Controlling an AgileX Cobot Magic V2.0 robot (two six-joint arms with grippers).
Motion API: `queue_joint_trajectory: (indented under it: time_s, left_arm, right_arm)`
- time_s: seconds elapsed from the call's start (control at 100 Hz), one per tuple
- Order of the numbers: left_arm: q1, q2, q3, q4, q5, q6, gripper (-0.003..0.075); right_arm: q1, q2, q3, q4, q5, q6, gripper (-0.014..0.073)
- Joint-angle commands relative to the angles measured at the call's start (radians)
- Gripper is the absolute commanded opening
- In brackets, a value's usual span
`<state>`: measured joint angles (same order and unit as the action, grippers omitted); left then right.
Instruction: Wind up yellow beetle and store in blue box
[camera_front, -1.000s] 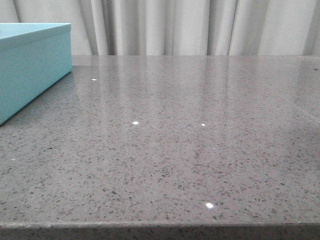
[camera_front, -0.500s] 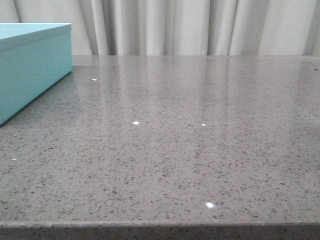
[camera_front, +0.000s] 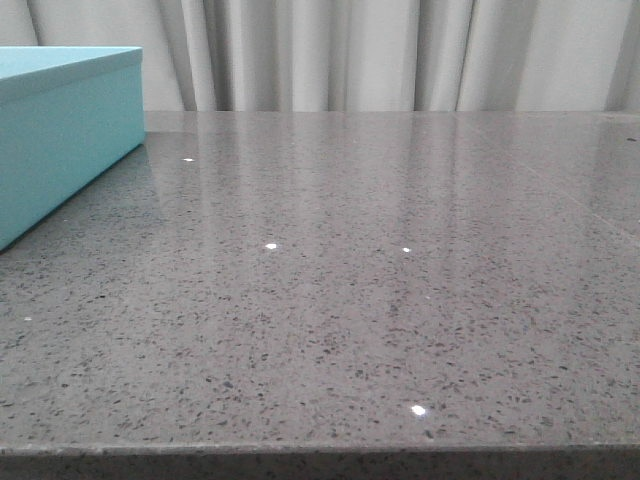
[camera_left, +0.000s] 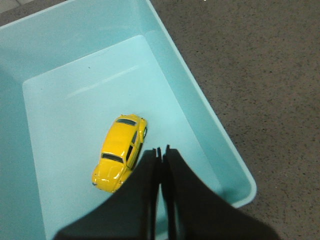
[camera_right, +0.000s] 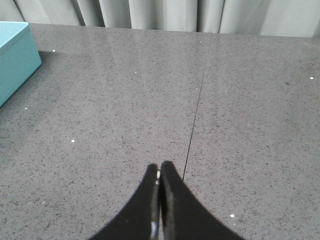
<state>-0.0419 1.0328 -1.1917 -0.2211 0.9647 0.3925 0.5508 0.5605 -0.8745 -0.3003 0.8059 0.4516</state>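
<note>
The yellow beetle (camera_left: 120, 152) lies on the floor of the open blue box (camera_left: 80, 60) in the left wrist view. My left gripper (camera_left: 161, 149) hangs above the box beside the car, its jaws shut and empty. The blue box also shows at the far left of the front view (camera_front: 60, 130), and a corner of it shows in the right wrist view (camera_right: 15, 55). My right gripper (camera_right: 159, 166) is shut and empty over the bare grey table, well apart from the box. Neither gripper shows in the front view.
The grey speckled stone table (camera_front: 380, 280) has a thin seam line (camera_right: 197, 105) running across it. Pale curtains (camera_front: 380, 50) hang behind the table's far edge. The table's front edge (camera_front: 320, 452) runs along the bottom of the front view.
</note>
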Motion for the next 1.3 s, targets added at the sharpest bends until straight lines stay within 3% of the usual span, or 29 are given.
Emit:
queue_joint_trajectory:
  time_s: [0.0, 0.27, 0.63, 0.78, 1.29]
  left_arm:
    - [0.003, -0.092, 0.056, -0.047, -0.112, -0.011, -0.0019]
    - [0.003, -0.372, 0.351, -0.101, -0.283, -0.011, -0.0019]
    - [0.003, -0.688, 0.669, -0.146, -0.338, -0.015, -0.0019]
    - [0.003, -0.760, 0.727, -0.146, -0.368, -0.015, -0.0019]
    - [0.003, -0.778, 0.734, -0.148, -0.374, -0.015, -0.0019]
  right_arm:
    - [0.001, -0.049, 0.029, -0.045, -0.113, -0.011, -0.0067]
    - [0.001, -0.200, 0.201, -0.048, -0.276, -0.011, -0.0067]
    - [0.001, -0.311, 0.377, -0.050, -0.362, -0.011, -0.0067]
    - [0.001, -0.330, 0.407, -0.050, -0.429, -0.011, -0.0067]
    - [0.001, -0.330, 0.407, -0.050, -0.406, -0.011, -0.0067]
